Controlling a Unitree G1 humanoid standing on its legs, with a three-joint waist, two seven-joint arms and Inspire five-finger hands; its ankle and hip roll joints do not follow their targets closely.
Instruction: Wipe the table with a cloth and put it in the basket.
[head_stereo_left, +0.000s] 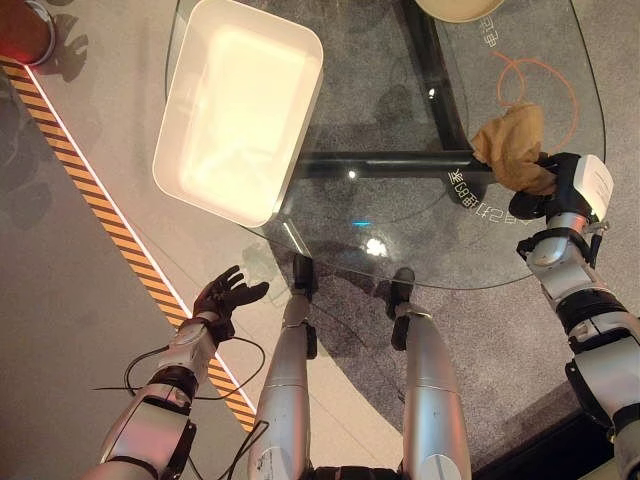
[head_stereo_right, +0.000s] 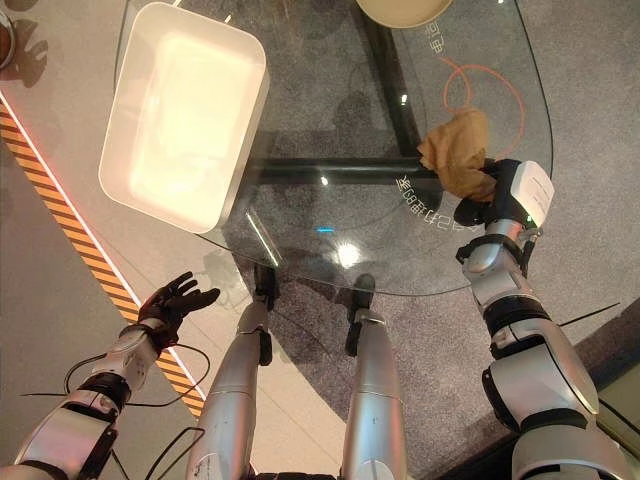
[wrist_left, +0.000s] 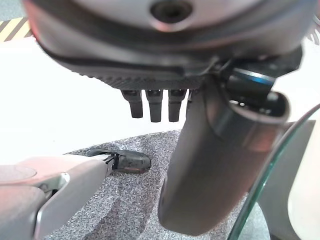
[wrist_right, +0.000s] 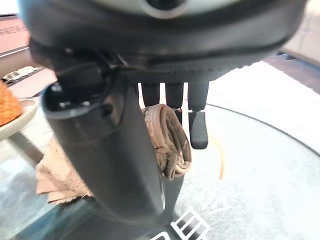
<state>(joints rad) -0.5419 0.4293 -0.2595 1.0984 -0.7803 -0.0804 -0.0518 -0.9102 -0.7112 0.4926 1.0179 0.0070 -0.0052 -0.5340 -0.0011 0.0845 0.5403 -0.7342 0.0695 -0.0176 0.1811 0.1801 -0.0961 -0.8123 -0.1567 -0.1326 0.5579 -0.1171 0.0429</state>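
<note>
A tan cloth (head_stereo_left: 512, 146) lies bunched on the right side of the round glass table (head_stereo_left: 400, 220), by an orange ring mark. My right hand (head_stereo_left: 548, 190) grips its near edge; in the right wrist view the cloth (wrist_right: 167, 140) is pinched between the thumb and curled fingers (wrist_right: 198, 131). A white rectangular basket (head_stereo_left: 238, 105) stands on the table's left part, overhanging the rim. My left hand (head_stereo_left: 225, 297) hangs off the table at the lower left above the floor, its fingers (wrist_left: 154, 104) spread and holding nothing.
A black bar (head_stereo_left: 390, 160) runs under the glass. A beige bowl rim (head_stereo_left: 460, 10) sits at the table's far edge. A striped orange-and-black floor line (head_stereo_left: 90, 200) runs along the left. A round red object (head_stereo_left: 25, 30) is at the far left corner.
</note>
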